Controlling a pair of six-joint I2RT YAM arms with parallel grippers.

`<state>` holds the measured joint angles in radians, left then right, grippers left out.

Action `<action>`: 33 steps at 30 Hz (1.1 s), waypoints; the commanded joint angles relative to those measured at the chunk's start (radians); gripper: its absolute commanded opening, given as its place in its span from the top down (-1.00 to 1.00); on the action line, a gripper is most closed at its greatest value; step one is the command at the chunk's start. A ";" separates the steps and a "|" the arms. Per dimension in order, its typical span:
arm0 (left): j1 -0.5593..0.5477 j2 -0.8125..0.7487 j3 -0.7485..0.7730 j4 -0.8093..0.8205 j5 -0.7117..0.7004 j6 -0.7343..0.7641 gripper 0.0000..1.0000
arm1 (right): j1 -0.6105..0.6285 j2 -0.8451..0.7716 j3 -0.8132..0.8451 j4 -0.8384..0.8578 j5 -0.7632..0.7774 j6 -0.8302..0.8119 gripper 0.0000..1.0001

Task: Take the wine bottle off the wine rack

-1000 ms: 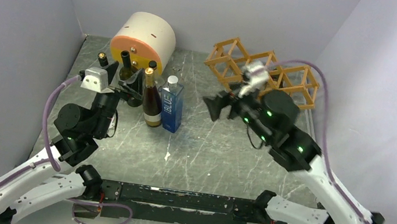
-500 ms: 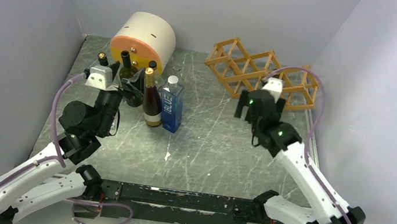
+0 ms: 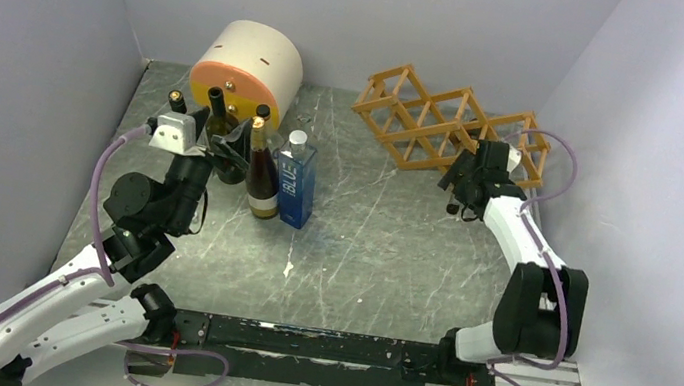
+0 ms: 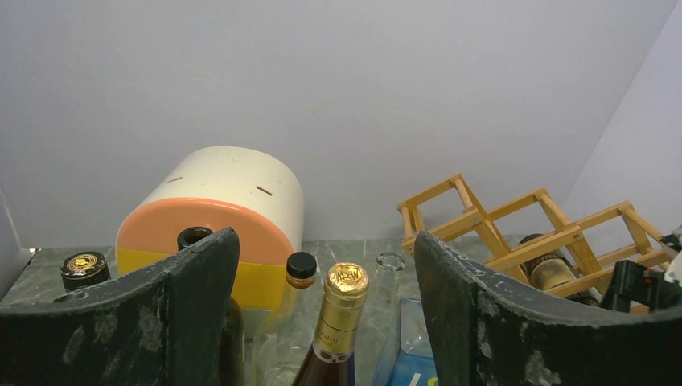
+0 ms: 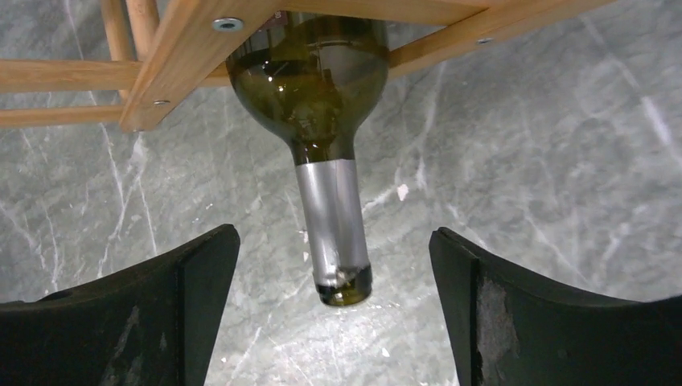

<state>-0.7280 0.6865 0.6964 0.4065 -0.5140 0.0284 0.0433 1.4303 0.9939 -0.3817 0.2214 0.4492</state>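
The wine rack [image 3: 429,122], an orange-tan lattice, stands at the back right; it also shows in the left wrist view [image 4: 515,225] and the right wrist view [image 5: 161,72]. A dark green wine bottle [image 5: 322,88] lies in one of its cells. The bottle's silver-foiled neck [image 5: 331,229] pokes out between the fingers of my right gripper [image 5: 331,235]. That gripper is open and neither finger touches the neck. From above, the right gripper [image 3: 458,185] sits at the rack's front right end. My left gripper [image 4: 323,237] is open above the standing bottles, holding nothing.
A cream and orange cylinder [image 3: 246,69] lies at the back left. In front of it stand several bottles, among them a gold-capped one [image 3: 263,177] and a blue square one [image 3: 296,187]. Grey walls close in on the left, back and right.
My right arm has swung from the middle of the table out to the rack's right end, and its fingers now flank the bottle neck. The left arm has hardly moved.
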 commanded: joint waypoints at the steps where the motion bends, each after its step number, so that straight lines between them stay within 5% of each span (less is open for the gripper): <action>1: 0.009 -0.011 0.023 -0.003 0.019 -0.021 -0.67 | -0.018 0.075 -0.007 0.144 -0.093 0.024 -0.78; 19: 0.008 -0.016 0.032 -0.011 0.023 -0.019 -0.66 | -0.036 0.188 -0.079 0.380 -0.049 0.057 0.07; 33: 0.008 -0.012 0.032 -0.015 0.032 -0.022 -0.65 | -0.034 -0.076 -0.336 0.600 -0.037 0.071 1.00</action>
<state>-0.7280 0.6743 0.6968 0.3950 -0.5034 0.0143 0.0193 1.4559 0.7170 0.1207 0.1452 0.4938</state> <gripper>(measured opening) 0.831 0.374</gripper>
